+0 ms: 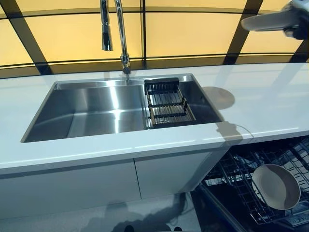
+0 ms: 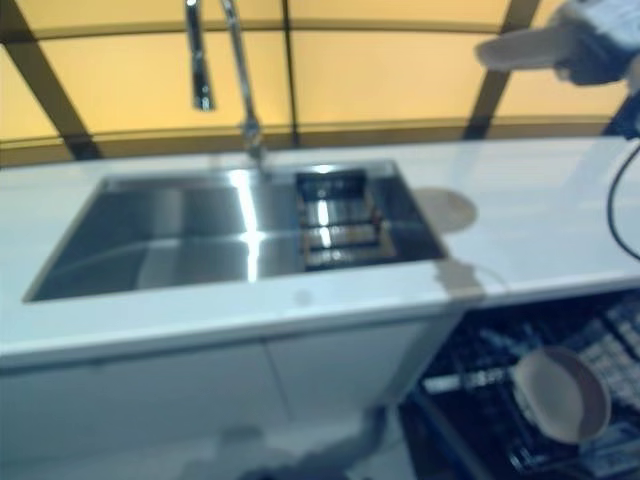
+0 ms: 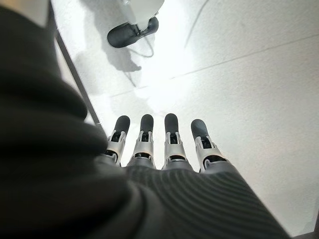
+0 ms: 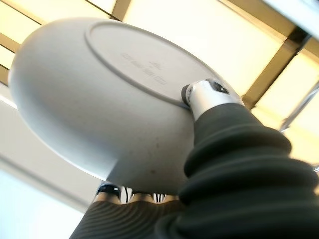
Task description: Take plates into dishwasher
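My right hand (image 1: 298, 19) is raised high at the upper right, above the white counter, and is shut on a grey plate (image 1: 270, 20). In the right wrist view the thumb presses the plate's underside (image 4: 99, 94) and the fingers sit under its rim. A second grey plate (image 1: 276, 186) stands in the rack of the open dishwasher (image 1: 241, 183) at the lower right. My left hand (image 3: 159, 149) shows only in its wrist view, with straight fingers pointing at the floor and holding nothing.
A steel sink (image 1: 91, 111) is set in the white counter (image 1: 270, 101), with a tall tap (image 1: 120, 34) behind it and a dark drying rack (image 1: 166, 104) in its right part. White cabinet fronts (image 1: 96, 186) stand below.
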